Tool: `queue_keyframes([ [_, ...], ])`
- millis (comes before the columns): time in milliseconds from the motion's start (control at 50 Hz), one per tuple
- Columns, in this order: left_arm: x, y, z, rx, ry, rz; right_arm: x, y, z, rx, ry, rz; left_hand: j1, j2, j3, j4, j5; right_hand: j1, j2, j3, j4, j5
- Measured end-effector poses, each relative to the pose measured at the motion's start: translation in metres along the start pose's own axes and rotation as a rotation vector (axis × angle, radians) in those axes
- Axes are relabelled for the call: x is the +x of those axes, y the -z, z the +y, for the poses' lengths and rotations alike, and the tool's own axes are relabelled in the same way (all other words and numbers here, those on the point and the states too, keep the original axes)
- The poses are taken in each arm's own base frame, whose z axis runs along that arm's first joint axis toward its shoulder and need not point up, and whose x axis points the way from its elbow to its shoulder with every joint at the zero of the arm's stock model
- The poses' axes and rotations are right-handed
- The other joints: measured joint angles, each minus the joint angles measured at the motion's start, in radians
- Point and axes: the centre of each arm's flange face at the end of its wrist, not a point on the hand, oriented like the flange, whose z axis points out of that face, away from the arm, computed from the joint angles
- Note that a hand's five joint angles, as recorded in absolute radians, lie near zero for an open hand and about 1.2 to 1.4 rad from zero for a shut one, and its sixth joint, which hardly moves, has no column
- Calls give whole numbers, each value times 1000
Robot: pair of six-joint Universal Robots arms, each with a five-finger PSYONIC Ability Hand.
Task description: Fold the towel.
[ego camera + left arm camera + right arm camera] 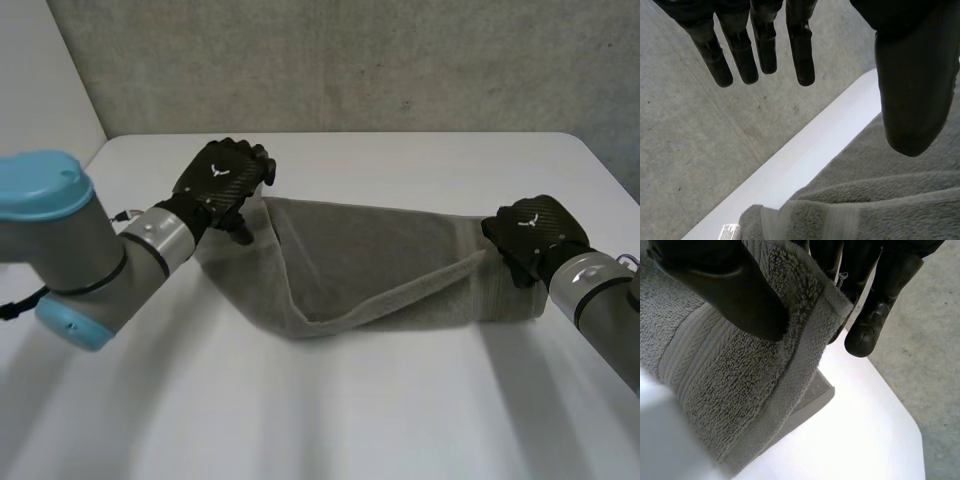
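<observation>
Grey towel (380, 260) lies partly folded on the white counter (400, 400). Right hand (530, 235) pinches a right-end corner between thumb and fingers. Left hand (222, 182) is released, fingers straight, at the left end.

You have a white table (400, 420) with rounded far corners in front of you. On it lies one grey towel (380, 250), stretched sideways across the middle. It is partly doubled over, and one hemmed edge runs slantwise across the layer under it.
</observation>
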Motion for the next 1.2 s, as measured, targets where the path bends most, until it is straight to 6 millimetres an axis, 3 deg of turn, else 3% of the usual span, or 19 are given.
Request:
queue_keyframes([
  [140, -7, -28, 19, -61, -38, 24, -7, -2, 7, -17, -1, -18, -1, 0, 0, 0, 0, 0, 0, 0, 0, 0],
  [320, -3, -47, 46, -137, -124, 97, -9, -3, 12, -24, -1, -21, -1, 0, 0, 0, 0, 0, 0, 0, 0, 1],
  [720, -15, -102, 83, -29, -247, 77, -15, -5, 20, -46, -5, -39, 6, 3, 2, 2, 42, 0, 0, 0, 0, 1],
  [960, -16, -108, 110, -47, -276, 78, -16, -7, 23, -53, -6, -43, 24, 9, 3, 4, 62, 0, 0, 0, 0, 1],
  [1200, -21, -103, 116, -87, -312, 86, -16, -9, 25, -57, -3, -45, 209, 199, 190, 193, 242, 0, 0, 0, 0, 1],
])
